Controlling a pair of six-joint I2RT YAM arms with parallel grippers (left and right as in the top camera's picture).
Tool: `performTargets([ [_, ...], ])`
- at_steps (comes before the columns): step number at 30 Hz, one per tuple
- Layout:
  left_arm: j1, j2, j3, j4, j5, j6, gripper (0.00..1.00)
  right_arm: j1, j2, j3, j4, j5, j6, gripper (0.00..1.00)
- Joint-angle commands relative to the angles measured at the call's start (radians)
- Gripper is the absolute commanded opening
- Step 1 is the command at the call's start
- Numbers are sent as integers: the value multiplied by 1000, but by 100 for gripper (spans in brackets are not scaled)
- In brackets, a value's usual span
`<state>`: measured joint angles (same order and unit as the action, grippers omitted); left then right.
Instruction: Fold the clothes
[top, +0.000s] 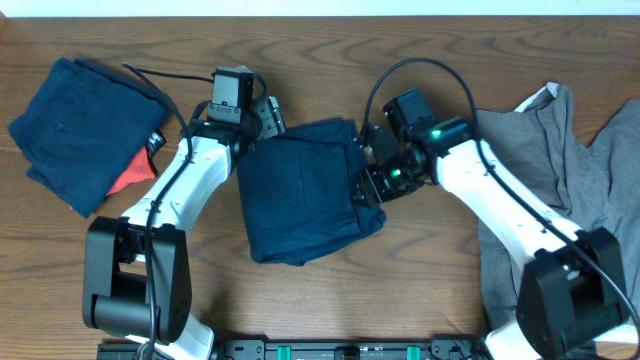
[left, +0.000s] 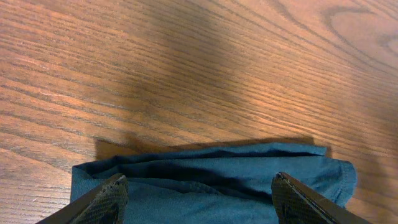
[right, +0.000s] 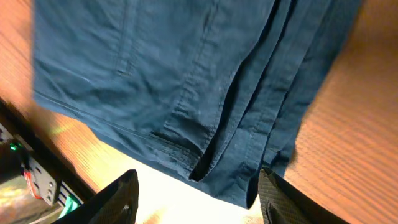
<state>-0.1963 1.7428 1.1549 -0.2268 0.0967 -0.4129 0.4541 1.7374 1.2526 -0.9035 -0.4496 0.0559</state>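
Folded dark blue trousers (top: 300, 190) lie in the middle of the table. My left gripper (top: 262, 122) is open at their upper left corner; in the left wrist view its fingers (left: 199, 198) spread over the blue cloth (left: 211, 180), holding nothing. My right gripper (top: 366, 178) is open at the trousers' right edge; in the right wrist view its fingers (right: 196, 199) straddle the layered waistband edge (right: 205, 124) without closing on it.
A folded dark blue garment (top: 75, 120) lies on something red (top: 130, 175) at the far left. A crumpled grey garment (top: 550, 170) lies at the right. A black rail (top: 330, 350) runs along the table's front edge.
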Motion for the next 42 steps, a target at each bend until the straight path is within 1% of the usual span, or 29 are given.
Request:
performTargets([
  [1,8,-11,10,0,-23,21,75,24,63,-20,6,-4,4,61],
  [8,8,-11,10,-21,-23,21,75,55,223,-21,113,-66,11,60],
  [10,8,-11,10,-35,-23,21,75,58,257,-21,151,-68,23,58],
  [11,8,-11,10,-40,-23,21,75,58,267,-21,163,-73,26,55],
  [12,8,-11,10,-46,-23,21,75,58,276,-21,178,-83,26,47],
  [13,8,-11,10,-49,-23,21,75,58,278,-21,185,-82,26,31],
  [14,8,-11,10,-53,-23,21,75,56,278,-21,191,-80,25,11],
  [15,8,-11,10,-56,-23,21,75,52,272,-19,193,-79,25,1],
  [19,8,-11,10,-64,-23,21,75,18,216,11,177,-78,25,1],
  [23,8,-11,10,-66,-23,21,75,-41,108,58,161,-73,25,1],
  [25,8,-11,10,-69,-23,21,75,-68,61,68,154,-41,26,1],
  [27,8,-11,10,-73,-23,21,75,-93,26,68,137,37,35,1],
  [32,8,-11,10,-79,-23,20,75,-116,46,57,79,279,68,1],
  [35,8,-11,10,-79,-23,20,75,-113,95,48,77,296,67,2],
  [36,8,-11,10,-79,-23,20,75,-113,113,48,72,295,67,4],
  [37,8,-11,10,-80,-23,20,75,-112,134,48,58,296,67,13],
  [38,8,-11,10,-80,-23,20,75,-112,141,48,50,297,67,19],
  [39,8,-11,10,-79,-23,20,75,-112,150,48,35,304,70,28],
  [40,8,-11,10,-78,-23,20,75,-116,154,48,18,329,95,31],
  [42,8,-11,10,-64,-23,20,75,-126,148,50,-14,414,166,33],
])
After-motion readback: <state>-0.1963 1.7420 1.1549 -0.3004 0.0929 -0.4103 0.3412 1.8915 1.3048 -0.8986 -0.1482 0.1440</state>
